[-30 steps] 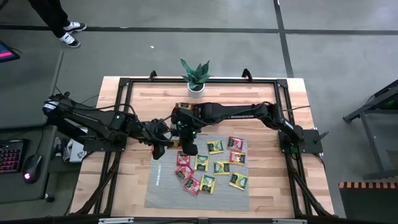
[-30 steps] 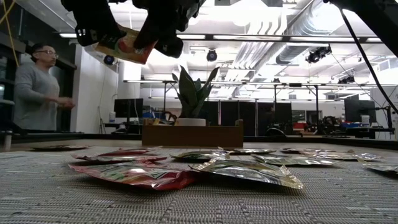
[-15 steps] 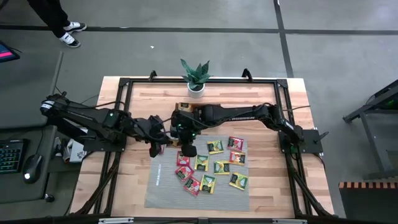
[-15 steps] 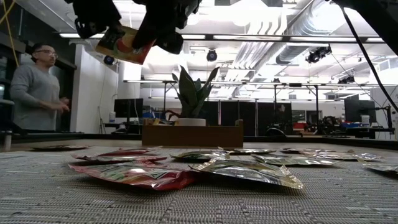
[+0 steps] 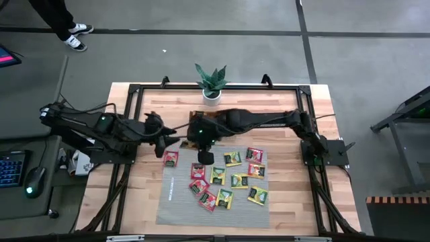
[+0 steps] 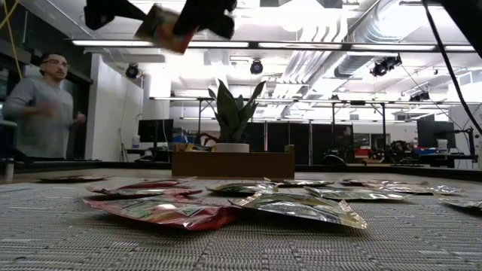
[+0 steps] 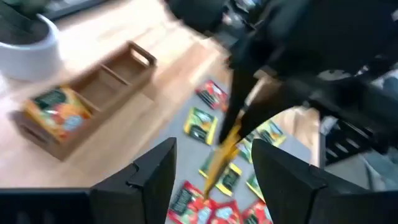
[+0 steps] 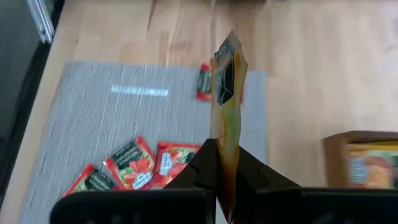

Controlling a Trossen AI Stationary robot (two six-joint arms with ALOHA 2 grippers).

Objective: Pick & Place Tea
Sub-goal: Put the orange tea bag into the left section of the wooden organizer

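Note:
A yellow-orange tea sachet (image 8: 225, 81) hangs high above the grey mat (image 5: 178, 202), with my right gripper (image 8: 224, 163) shut on it; the low view shows it too (image 6: 162, 26). My left gripper (image 7: 217, 158) stands open just to its left, fingers apart and clear of it (image 5: 171, 139). Several red, yellow and green sachets (image 5: 232, 178) lie flat on the mat, one red sachet (image 5: 170, 159) near its far left corner. The wooden tray (image 7: 87, 106) lies on the table beyond the mat, an orange sachet (image 7: 59, 112) in one end compartment. My right gripper pinches the sachet by one edge (image 8: 225, 142) between its two fingers (image 8: 205, 163). The fingers come at it slanting from above and from the table's right. The sachet stands on edge, sticks out past the fingertips toward the table's left, and is lifted clear of the mat.
A potted plant (image 5: 211, 84) stands at the far edge behind the tray (image 6: 233, 162). Black frame rails (image 5: 131, 128) run along the table's sides. A person (image 6: 38, 105) stands in the room beyond the table's left side. Bare wood (image 5: 144, 195) lies left of the mat.
My left gripper has opened, let go of the sachet and drawn back toward the table's left and far edge. My right gripper has stayed shut on the sachet and carried it a little higher. The red sachet that was under the left gripper now shows.

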